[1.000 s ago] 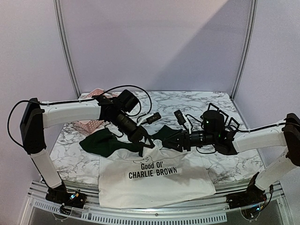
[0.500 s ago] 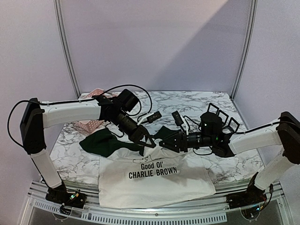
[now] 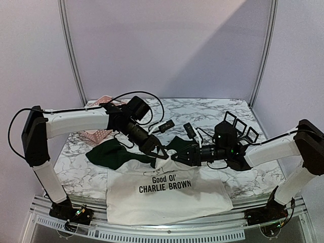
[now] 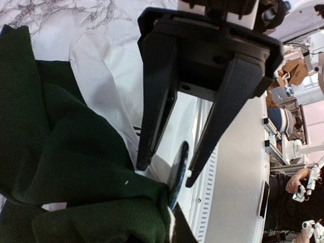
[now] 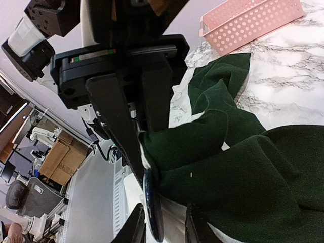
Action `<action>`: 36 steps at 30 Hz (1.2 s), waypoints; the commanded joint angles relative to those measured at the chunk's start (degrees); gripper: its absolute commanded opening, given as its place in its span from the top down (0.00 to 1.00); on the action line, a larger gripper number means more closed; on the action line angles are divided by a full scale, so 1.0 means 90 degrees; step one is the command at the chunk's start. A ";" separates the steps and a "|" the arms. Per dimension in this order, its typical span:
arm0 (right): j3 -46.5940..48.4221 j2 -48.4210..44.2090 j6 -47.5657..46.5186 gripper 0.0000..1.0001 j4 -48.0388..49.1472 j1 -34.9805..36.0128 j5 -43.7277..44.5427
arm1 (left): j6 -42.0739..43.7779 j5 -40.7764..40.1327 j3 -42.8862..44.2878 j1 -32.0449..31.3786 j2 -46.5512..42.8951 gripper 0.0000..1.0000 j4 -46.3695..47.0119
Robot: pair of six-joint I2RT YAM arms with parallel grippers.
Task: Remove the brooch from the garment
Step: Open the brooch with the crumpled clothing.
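Note:
The garment [image 3: 167,198], a white T-shirt with dark green sleeves and black chest print, lies at the table's near edge. Its green collar is bunched and lifted. My left gripper [image 3: 161,153] is shut on that bunched fabric [image 4: 61,152], jaws narrow. The brooch [image 4: 179,164], a dark blue disc seen edge-on, sits pinned at the fold beside one left fingertip. My right gripper [image 3: 177,156] faces the left one from the right. In the right wrist view its jaws [image 5: 166,228] straddle the brooch [image 5: 152,205], a gap still showing on the far side.
A pink perforated basket [image 3: 98,132] stands at the back left, partly behind the left arm. Small black devices with cables [image 3: 188,128] are mounted on the grippers. Black frames [image 3: 238,124] sit by the right arm.
My right gripper has slid left toward the left gripper and its jaws have narrowed round the brooch. The left arm and its grip have not moved.

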 commanded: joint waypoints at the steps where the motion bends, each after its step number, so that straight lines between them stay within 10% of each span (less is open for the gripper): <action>1: -0.0050 0.0175 0.0043 0.75 0.0244 0.0044 -0.0055 | -0.0002 0.0176 0.0091 0.0030 -0.0102 1.00 0.0117; 15: -0.0011 0.0465 0.0338 1.00 0.0543 0.0042 -0.0094 | 0.0017 0.0236 0.0076 0.0030 -0.0132 1.00 0.0138; 31: 0.0066 0.0878 0.0805 1.00 0.0960 0.0042 -0.0173 | 0.0010 0.0149 0.0076 0.0020 -0.0141 1.00 0.0124; 36: 0.0075 0.0599 0.0611 0.81 0.0645 0.0039 -0.0045 | -0.0126 -0.0143 0.0122 0.0120 -0.0033 1.00 0.0076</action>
